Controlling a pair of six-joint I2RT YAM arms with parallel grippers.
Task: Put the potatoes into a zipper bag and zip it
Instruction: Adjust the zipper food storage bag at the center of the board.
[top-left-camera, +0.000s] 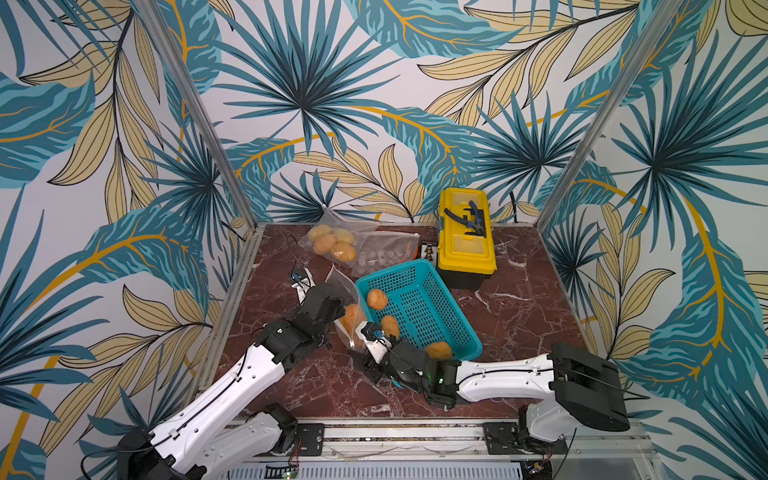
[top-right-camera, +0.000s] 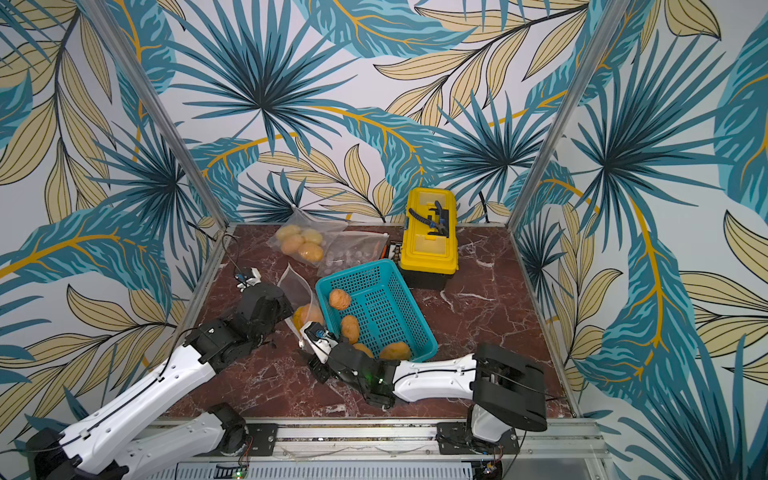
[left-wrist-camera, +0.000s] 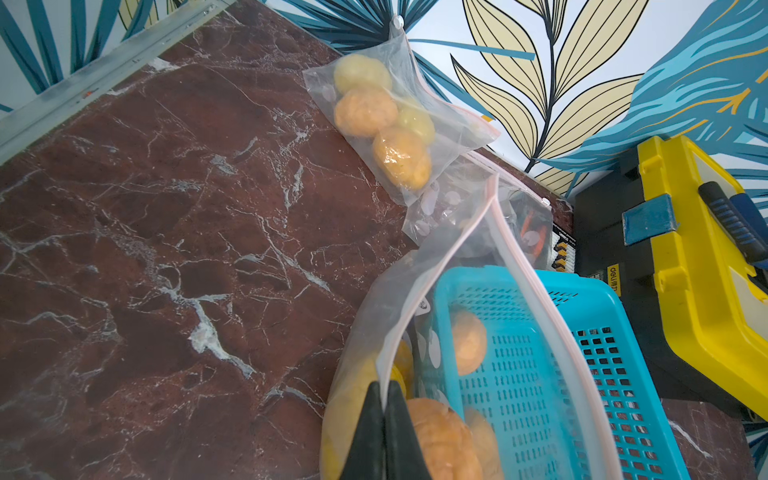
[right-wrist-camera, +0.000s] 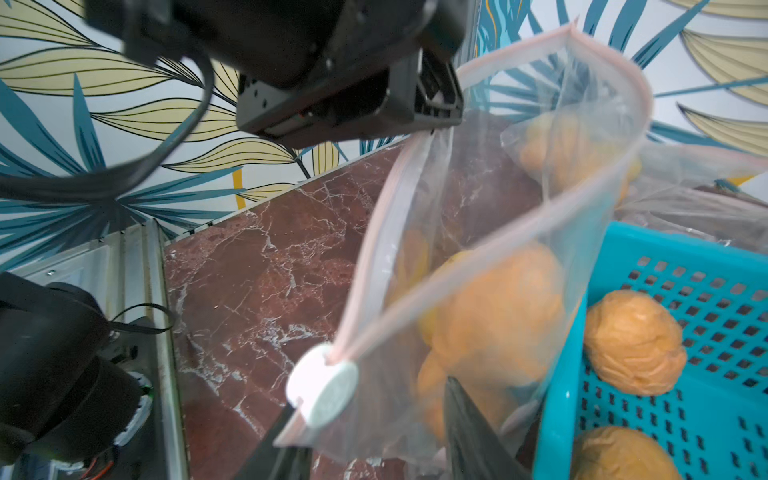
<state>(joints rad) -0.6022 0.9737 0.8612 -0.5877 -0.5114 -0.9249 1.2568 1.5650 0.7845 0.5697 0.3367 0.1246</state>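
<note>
Potatoes (right-wrist-camera: 494, 316) sit in the zipper bag (right-wrist-camera: 498, 174) pinched by left end effector (left-wrist-camera: 384, 388), others in basket (top-left-camera: 424, 311); right end effector (right-wrist-camera: 370, 395) spread.

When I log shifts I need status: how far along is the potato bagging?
Done: back bag looks filled, zipped. In hand: left gripper pinches the open bag, some potatoes inside; right gripper straddles its slider corner. Left: loose potatoes in the basket, then zipping.
</note>
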